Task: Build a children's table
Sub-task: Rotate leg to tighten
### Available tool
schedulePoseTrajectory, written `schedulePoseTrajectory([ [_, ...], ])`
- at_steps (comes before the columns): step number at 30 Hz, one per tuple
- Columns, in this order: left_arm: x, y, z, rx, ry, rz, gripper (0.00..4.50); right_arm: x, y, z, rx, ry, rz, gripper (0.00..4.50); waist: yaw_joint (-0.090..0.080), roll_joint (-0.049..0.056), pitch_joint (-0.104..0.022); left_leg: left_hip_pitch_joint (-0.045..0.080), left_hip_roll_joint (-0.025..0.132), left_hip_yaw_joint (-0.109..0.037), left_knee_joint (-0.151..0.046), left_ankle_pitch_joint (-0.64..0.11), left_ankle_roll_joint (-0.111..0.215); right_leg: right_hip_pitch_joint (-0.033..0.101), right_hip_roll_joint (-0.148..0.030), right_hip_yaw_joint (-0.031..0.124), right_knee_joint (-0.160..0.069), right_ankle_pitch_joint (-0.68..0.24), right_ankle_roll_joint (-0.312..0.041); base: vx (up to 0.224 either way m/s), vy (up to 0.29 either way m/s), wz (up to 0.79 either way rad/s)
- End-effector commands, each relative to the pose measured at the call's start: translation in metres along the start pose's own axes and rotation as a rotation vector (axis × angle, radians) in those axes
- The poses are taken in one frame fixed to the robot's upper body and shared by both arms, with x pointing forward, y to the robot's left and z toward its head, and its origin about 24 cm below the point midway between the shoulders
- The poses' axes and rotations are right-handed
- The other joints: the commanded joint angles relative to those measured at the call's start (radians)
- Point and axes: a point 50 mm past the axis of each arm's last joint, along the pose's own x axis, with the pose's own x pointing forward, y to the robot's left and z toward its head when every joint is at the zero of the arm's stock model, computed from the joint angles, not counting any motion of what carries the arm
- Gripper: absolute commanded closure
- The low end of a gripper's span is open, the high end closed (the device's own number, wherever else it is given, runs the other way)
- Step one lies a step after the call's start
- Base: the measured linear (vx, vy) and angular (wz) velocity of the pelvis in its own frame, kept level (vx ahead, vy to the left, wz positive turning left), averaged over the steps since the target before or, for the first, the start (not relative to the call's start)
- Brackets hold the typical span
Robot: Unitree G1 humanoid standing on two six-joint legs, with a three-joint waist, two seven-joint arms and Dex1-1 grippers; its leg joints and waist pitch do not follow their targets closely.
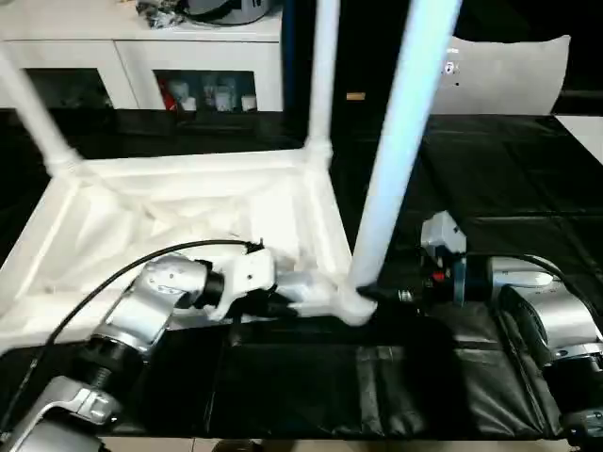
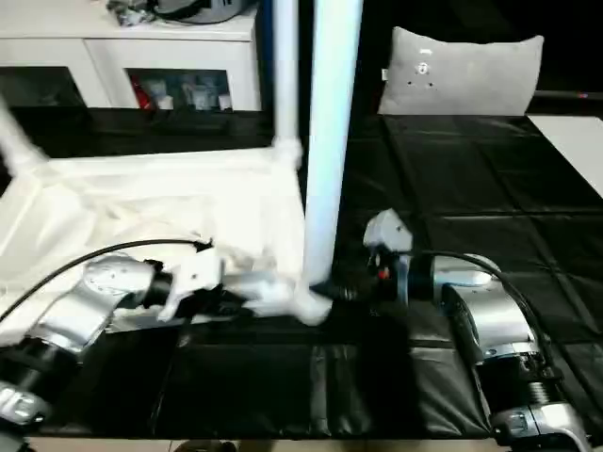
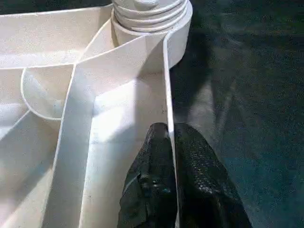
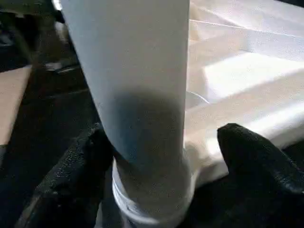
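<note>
Right gripper [image 4: 159, 156]: fingers about half open, one black pad on each side of the near-corner leg's base, the one on the table's side clear of it with a gap showing, the other at or against it; nothing clamped. Left gripper [image 3: 171, 156]: fingers pressed together on the thin side wall of the table top, one inside, one outside, holding it down, a short way along the rim from the right gripper. Children's table [image 1: 188, 212]: white plastic, lying upside down on the black mat [image 1: 490, 188], ribbed underside up, stretching away from both grippers. Near-corner leg [image 1: 400, 141]: long, tapered, rising between the right gripper's fingers, its ridged foot seated in the round corner socket [image 3: 178, 40]. Two further legs: one standing at the far corner [image 1: 323, 75], beyond the right gripper; one slanting at the far left corner [image 1: 33, 118]. Grey pillow [image 2: 462, 71] and white cabinet [image 1: 141, 47]: well beyond the table. Step in hand, as judged: seating or turning home the near-corner leg while the left gripper steadies the top. Next move, as judged: close the right fingers on the leg base again for another turn, or withdraw if the leg is tight; how tight cannot be told.
</note>
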Motion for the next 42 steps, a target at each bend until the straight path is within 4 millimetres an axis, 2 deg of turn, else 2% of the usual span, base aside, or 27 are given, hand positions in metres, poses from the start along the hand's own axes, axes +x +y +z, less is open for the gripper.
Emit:
schedulePoseTrajectory([
  [1, 0.007, -0.008, 0.001, 0.025, -0.001, -0.077, 4.50, -0.001, -0.001, 0.004, -0.004, -0.002, 0.030, 1.23, -0.001, -0.015, -0.055, 0.015, 0.062, -0.013, -0.067, -0.168, 0.076, 0.034, -0.073, 0.040, -0.066, -0.116, -0.262, 0.000, 0.000, 0.00],
  [9, 0.010, -0.008, 0.002, 0.019, -0.008, -0.093, 4.50, 0.004, 0.002, -0.001, 0.028, 0.016, 0.102, 1.88, 0.001, -0.019, -0.057, 0.012, 0.059, -0.013, -0.064, -0.144, 0.077, 0.037, -0.073, 0.040, -0.064, -0.103, -0.259, 0.000, 0.000, 0.00],
  [15, 0.010, -0.008, 0.003, 0.019, -0.012, -0.091, 4.50, 0.005, 0.004, -0.003, 0.038, 0.017, 0.121, 2.40, 0.001, -0.017, -0.057, 0.014, 0.060, -0.013, -0.065, -0.151, 0.076, 0.036, -0.073, 0.039, -0.065, -0.113, -0.259, 0.000, 0.000, 0.00],
  [21, 0.012, -0.007, 0.004, -0.012, -0.025, -0.063, 4.50, 0.009, 0.012, -0.005, 0.075, -0.012, 0.139, 2.51, 0.002, -0.017, -0.056, 0.015, 0.061, -0.013, -0.066, -0.149, 0.075, 0.036, -0.073, 0.039, -0.064, -0.110, -0.260, 0.000, 0.000, 0.00],
  [24, 0.016, 0.001, 0.007, -0.058, -0.025, 0.030, 4.50, 0.020, 0.015, -0.005, 0.127, -0.054, 0.080, 2.52, 0.001, -0.017, -0.054, 0.015, 0.061, -0.013, -0.067, -0.155, 0.073, 0.034, -0.072, 0.040, -0.066, -0.122, -0.257, 0.000, 0.000, 0.00],
  [25, 0.018, 0.003, 0.009, -0.077, -0.027, 0.064, 4.50, 0.025, 0.015, -0.004, 0.136, -0.066, 0.043, 2.52, 0.002, -0.012, -0.051, 0.016, 0.061, -0.015, -0.069, -0.164, 0.065, 0.032, -0.073, 0.041, -0.068, -0.139, -0.254, 0.000, 0.000, 0.00],
  [26, 0.021, 0.006, 0.011, -0.099, -0.040, 0.099, 4.50, 0.032, 0.013, -0.004, 0.141, -0.076, -0.020, 2.52, -0.004, -0.017, -0.049, 0.014, 0.057, -0.016, -0.071, -0.186, 0.053, 0.034, -0.073, 0.041, -0.072, -0.179, -0.246, 0.000, 0.000, 0.00],
  [27, 0.024, 0.008, 0.015, -0.125, -0.056, 0.129, 4.50, 0.038, 0.009, -0.003, 0.157, -0.083, -0.091, 2.52, -0.010, -0.013, -0.045, 0.017, 0.056, -0.016, -0.075, -0.218, 0.031, 0.029, -0.074, 0.042, -0.080, -0.244, -0.233, 0.000, 0.000, 0.00],
  [29, 0.030, 0.012, 0.021, -0.170, -0.083, 0.172, 4.50, 0.049, 0.003, -0.003, 0.192, -0.091, -0.204, 2.53, -0.016, -0.015, -0.041, 0.017, 0.055, -0.021, -0.081, -0.256, 0.005, 0.030, -0.078, 0.042, -0.089, -0.344, -0.203, 0.000, 0.000, 0.00],
  [30, 0.033, 0.014, 0.023, -0.184, -0.088, 0.193, 4.50, 0.053, 0.001, -0.003, 0.203, -0.091, -0.239, 2.53, -0.019, -0.015, -0.041, 0.016, 0.054, -0.023, -0.083, -0.261, -0.002, 0.030, -0.077, 0.042, -0.089, -0.360, -0.192, 0.000, 0.000, 0.00],
  [31, 0.042, 0.020, 0.030, -0.204, -0.088, 0.257, 4.50, 0.063, -0.003, -0.003, 0.232, -0.070, -0.331, 2.53, -0.031, -0.015, -0.041, 0.018, 0.055, -0.026, -0.086, -0.280, -0.018, 0.027, -0.075, 0.042, -0.092, -0.382, -0.175, 0.000, 0.000, 0.00],
  [32, 0.042, 0.020, 0.030, -0.204, -0.088, 0.257, 4.50, 0.063, -0.003, -0.003, 0.232, -0.070, -0.331, 2.53, -0.036, -0.015, -0.040, 0.017, 0.053, -0.026, -0.087, -0.278, -0.020, 0.027, -0.074, 0.042, -0.092, -0.374, -0.175, 0.000, 0.000, 0.00],
  [33, 0.052, 0.026, 0.039, -0.237, -0.096, 0.329, 4.50, 0.074, -0.011, -0.002, 0.274, -0.038, -0.469, 2.53, -0.043, -0.012, -0.039, 0.017, 0.052, -0.026, -0.087, -0.272, -0.029, 0.025, -0.072, 0.043, -0.090, -0.359, -0.177, 0.000, 0.000, 0.00],
  [34, 0.052, 0.026, 0.039, -0.237, -0.096, 0.329, 4.50, 0.074, -0.011, -0.002, 0.274, -0.038, -0.469, 2.53, -0.048, -0.013, -0.039, 0.018, 0.050, -0.025, -0.087, -0.277, -0.030, 0.022, -0.071, 0.043, -0.093, -0.363, -0.178, 0.000, 0.000, 0.00],
  [35, 0.058, 0.029, 0.045, -0.262, -0.103, 0.367, 4.50, 0.079, -0.015, -0.001, 0.305, -0.028, -0.541, 2.53, -0.049, -0.015, -0.042, 0.020, 0.049, -0.026, -0.084, -0.277, -0.028, 0.025, -0.074, 0.043, -0.095, -0.362, -0.174, 0.000, 0.000, 0.00],
  [39, 0.068, 0.031, 0.053, -0.289, -0.101, 0.423, 4.50, 0.086, -0.019, 0.005, 0.340, -0.061, -0.614, 2.53, -0.051, -0.014, -0.046, 0.014, 0.048, -0.021, -0.079, -0.214, 0.005, 0.029, -0.070, 0.046, -0.091, -0.244, -0.185, 0.000, 0.000, 0.00],
  [40, 0.071, 0.031, 0.055, -0.292, -0.101, 0.427, 4.50, 0.088, -0.019, 0.007, 0.320, -0.066, -0.620, 1.99, -0.050, -0.014, -0.047, 0.012, 0.048, -0.021, -0.078, -0.196, 0.011, 0.031, -0.069, 0.045, -0.088, -0.212, -0.189, 0.000, 0.000, 0.00],
  [42, 0.074, 0.031, 0.059, -0.284, -0.099, 0.437, 4.50, 0.093, -0.016, 0.013, 0.290, -0.116, -0.578, 1.85, -0.049, -0.014, -0.050, 0.010, 0.047, -0.019, -0.074, -0.167, 0.027, 0.035, -0.070, 0.044, -0.083, -0.149, -0.202, 0.000, 0.000, 0.00],
])
